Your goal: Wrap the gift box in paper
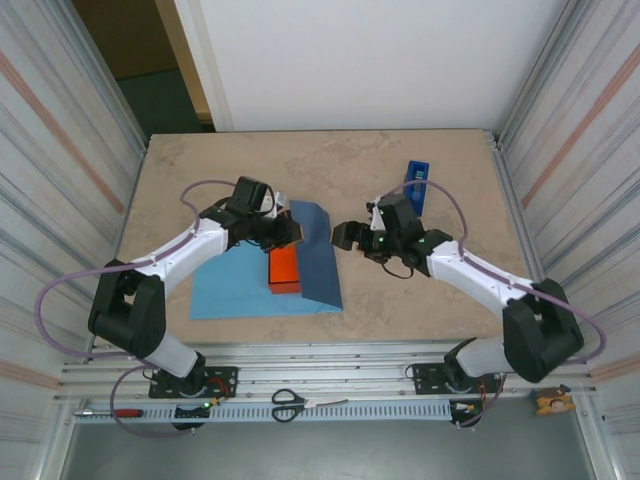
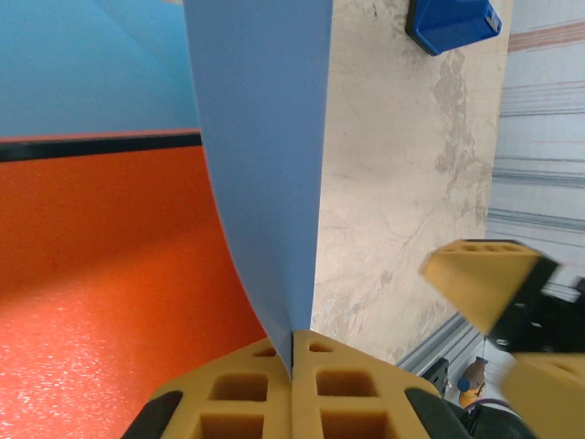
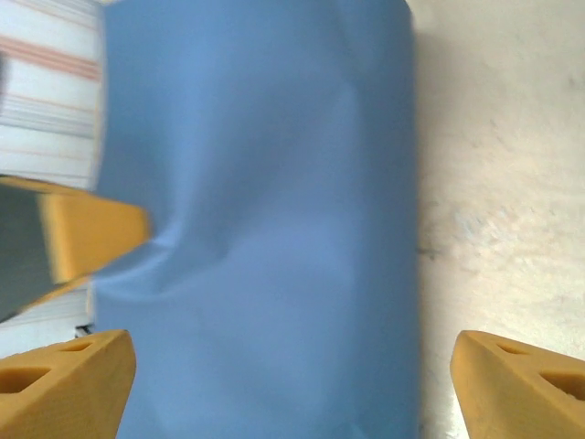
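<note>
The orange gift box (image 1: 284, 268) lies on the light blue paper (image 1: 230, 285) left of the table's middle. The paper's right side is folded up over the box, its darker face (image 1: 315, 255) outward. My left gripper (image 1: 285, 232) is over the box, shut on the top edge of that flap. The left wrist view has the yellow pads (image 2: 294, 343) closed on the paper (image 2: 260, 155), with the gift box (image 2: 101, 274) beneath. My right gripper (image 1: 345, 238) stands open just right of the flap. In the right wrist view its fingers (image 3: 297, 384) are spread wide before the paper (image 3: 274, 229).
A blue tape dispenser (image 1: 416, 183) sits at the back right of the table. Scissors (image 1: 290, 404) and a red-handled screwdriver (image 1: 115, 411) lie on the rail at the near edge. Corrugated walls close in both sides.
</note>
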You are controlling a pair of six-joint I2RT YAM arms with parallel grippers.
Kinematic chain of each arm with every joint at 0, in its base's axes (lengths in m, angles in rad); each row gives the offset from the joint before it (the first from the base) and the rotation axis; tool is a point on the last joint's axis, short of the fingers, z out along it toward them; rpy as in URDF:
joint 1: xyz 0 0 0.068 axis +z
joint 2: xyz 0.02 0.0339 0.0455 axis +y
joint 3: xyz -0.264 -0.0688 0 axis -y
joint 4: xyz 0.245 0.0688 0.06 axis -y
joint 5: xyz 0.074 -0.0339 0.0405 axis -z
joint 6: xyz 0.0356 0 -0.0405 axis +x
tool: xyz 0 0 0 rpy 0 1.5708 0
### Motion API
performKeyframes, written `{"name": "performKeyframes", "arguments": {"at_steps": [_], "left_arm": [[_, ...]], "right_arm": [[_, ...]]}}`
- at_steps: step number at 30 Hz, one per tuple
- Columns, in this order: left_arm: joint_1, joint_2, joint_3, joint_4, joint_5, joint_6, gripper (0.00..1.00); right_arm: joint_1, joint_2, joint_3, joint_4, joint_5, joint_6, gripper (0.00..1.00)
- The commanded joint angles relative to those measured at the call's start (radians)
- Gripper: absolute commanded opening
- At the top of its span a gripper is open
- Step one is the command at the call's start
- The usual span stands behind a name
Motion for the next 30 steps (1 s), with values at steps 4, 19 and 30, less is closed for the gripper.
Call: {"name": "performKeyframes", "arguments": {"at_steps": [4, 19, 30], "left_arm": [[0.021, -0.03, -0.023, -0.027, -0.006, 0.039, 0.0], [0.033, -0.033, -0.024, -0.089, -0.056, 0.062, 0.2], [0.064, -0.136, -0.078, -0.193, -0.242, 0.082, 0.77]], "right_arm": [[0.009, 0.164, 0.078, -0.047, -0.075, 0.072, 0.91], [0.069, 0.345, 0.164, -0.084, -0.082, 0.08, 0.91], [0.08, 0.358, 0.161, -0.092, -0.058, 0.11, 0.9]]}}
